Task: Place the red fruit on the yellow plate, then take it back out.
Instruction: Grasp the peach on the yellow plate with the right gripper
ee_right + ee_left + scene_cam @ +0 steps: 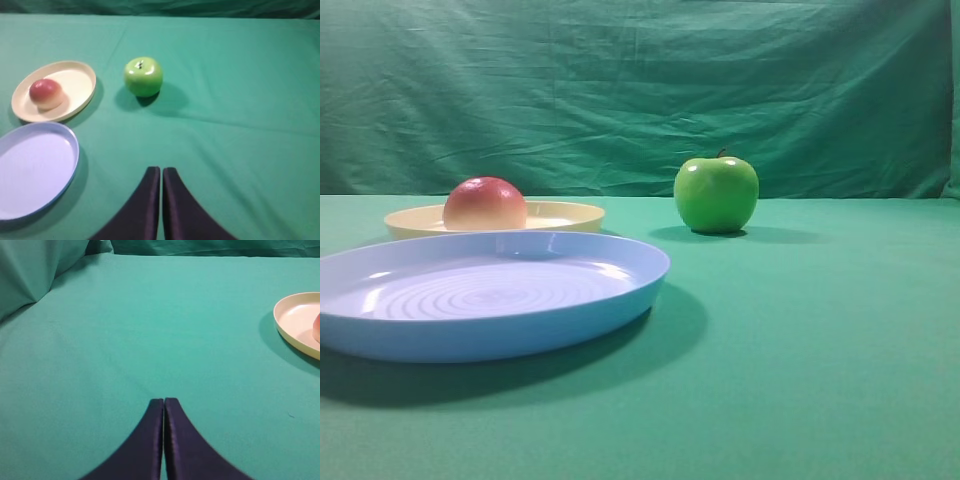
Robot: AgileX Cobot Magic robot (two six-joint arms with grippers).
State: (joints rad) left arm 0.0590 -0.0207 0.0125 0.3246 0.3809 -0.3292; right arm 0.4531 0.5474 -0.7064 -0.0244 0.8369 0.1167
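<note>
Two end effectors: both clenched on nothing. You can see the left end effector (164, 401) with its tips pressed together over bare cloth, and the right end effector (161, 169) shut the same way.
Red fruit (45, 93): it sits inside the yellow plate (80, 70), toward the plate's left half in the right wrist view, resting on the plate floor and apart from the rim.
Step in hand: by my reading the placing half is done, so you now take the fruit back out.
Fruit relative to right end effector: well apart, ahead and off to the left, with the blue plate (70, 145) lying between along that side.
Fruit relative to left end effector: ahead and far to the right; only a sliver of it shows at the frame edge (the plate rim is cut off too).
Doing it well: open the tips wide before you descend, since the fruit is round and smooth and may roll on the shallow plate. Come down from above, centred on the fruit, and close across its widest part.
Clearance: keep your path above the blue plate's rim, and lift straight up before moving sideways so the low yellow rim is not dragged.
Green apple (143, 76): it stands right of the yellow plate, near but not touching; leave it alone.
Bench (820, 350): green cloth, open room right of the plates for setting the fruit down.
</note>
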